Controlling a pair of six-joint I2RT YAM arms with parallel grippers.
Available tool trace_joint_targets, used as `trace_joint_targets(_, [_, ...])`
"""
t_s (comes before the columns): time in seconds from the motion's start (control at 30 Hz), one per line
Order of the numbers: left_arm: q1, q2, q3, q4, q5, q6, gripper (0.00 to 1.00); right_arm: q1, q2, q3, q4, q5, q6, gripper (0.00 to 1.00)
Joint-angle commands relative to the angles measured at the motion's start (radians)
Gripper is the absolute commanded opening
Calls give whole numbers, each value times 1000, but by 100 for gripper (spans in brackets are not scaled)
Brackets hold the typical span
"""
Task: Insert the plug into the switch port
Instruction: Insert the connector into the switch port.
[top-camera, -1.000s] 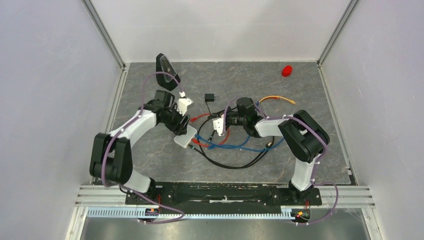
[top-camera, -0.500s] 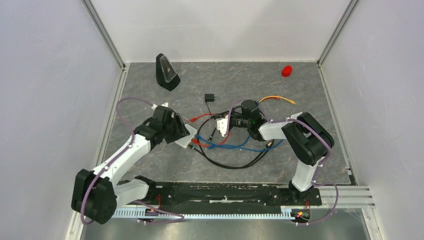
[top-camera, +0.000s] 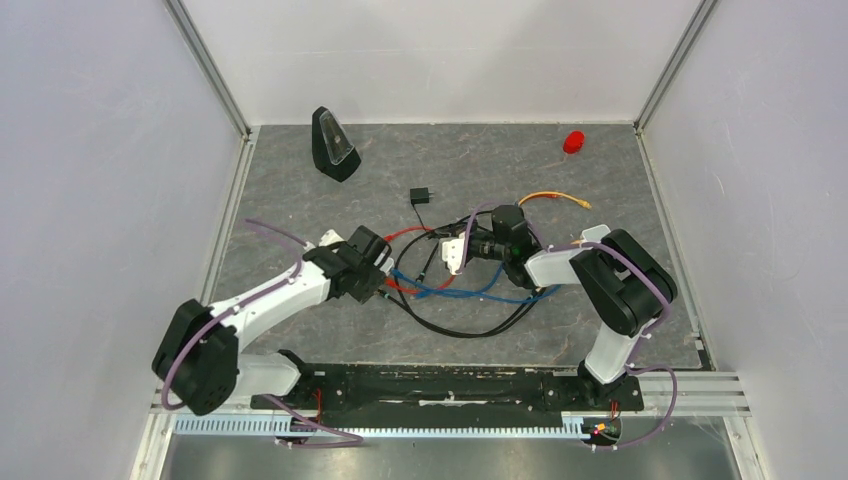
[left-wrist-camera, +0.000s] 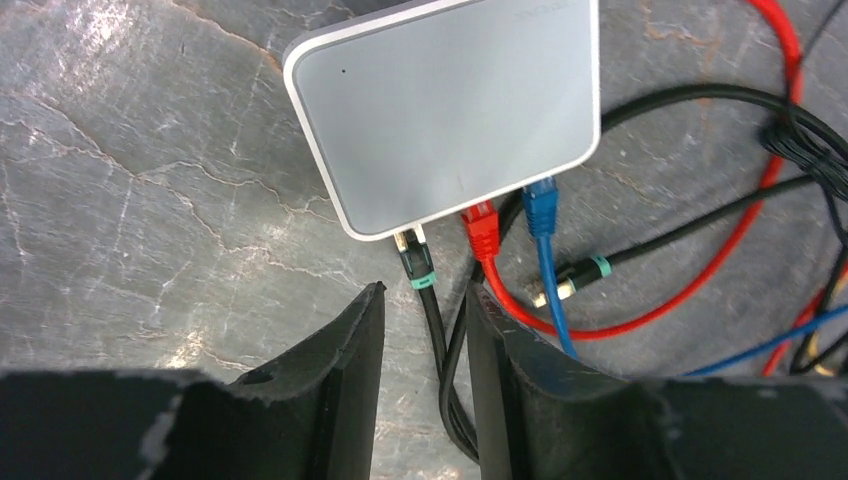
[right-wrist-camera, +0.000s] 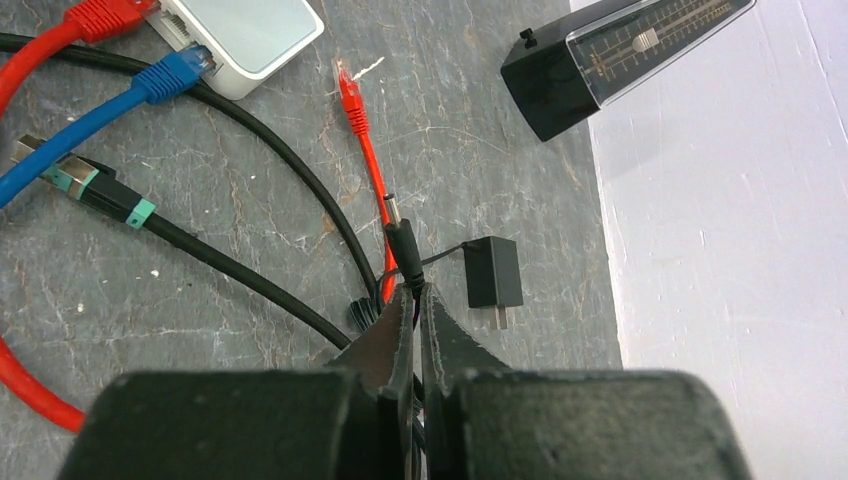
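Observation:
The switch (left-wrist-camera: 450, 105), a flat pale grey box, lies on the stone mat, and the edge with its ports faces my left gripper (left-wrist-camera: 427, 295). A black plug with a green band (left-wrist-camera: 413, 262), a red plug (left-wrist-camera: 483, 225) and a blue plug (left-wrist-camera: 541, 205) sit in that edge. My left gripper is open just short of it, and black cable runs loosely between its fingers. My right gripper (right-wrist-camera: 415, 290) is shut on the black barrel plug (right-wrist-camera: 400, 235), gripped at its rear with the metal tip pointing away. The switch (right-wrist-camera: 255, 35) lies ahead of it to the left.
A black wedge-shaped device (top-camera: 333, 145) stands at the far left and a small red object (top-camera: 573, 141) at the far right. A black adapter (right-wrist-camera: 493, 272) lies beside the plug. Red, blue and black cables (top-camera: 460, 310) tangle at mid-table, and a yellow cable (top-camera: 550, 197) curls beyond my right gripper.
My left arm has shifted a little toward the near side of the switch and its jaws have narrowed. My right gripper has shifted slightly right with the plug.

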Motion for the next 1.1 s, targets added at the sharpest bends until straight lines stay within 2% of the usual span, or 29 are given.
trace_joint_targets(0.0, [-21, 99, 73, -19, -87, -154, 42, -2, -43, -4, 55, -16, 17, 0])
trace_joint_targets(0.2, [-42, 205, 133, -39, -84, -187, 41, -3, -53, -23, 53, -10, -2, 0])
trace_joint_targets(0.5, [-86, 187, 113, -135, -107, -301, 38, -3, -25, -12, 53, -16, -6, 0])
trace_joint_targets(0.73, [-90, 228, 130, -148, -154, -311, 39, -3, -26, -10, 40, -15, -10, 0])
trace_joint_targets(0.9, [-88, 304, 179, -107, -145, -257, 39, -2, -23, -7, 32, -22, -11, 0])
trace_joint_targets(0.97, [-88, 328, 194, -131, -141, -251, 36, -2, -21, -3, 25, -24, -14, 0])
trace_joint_targets(1.07, [-88, 326, 163, -139, -142, -247, 24, -3, -18, 3, 11, -24, -19, 0])
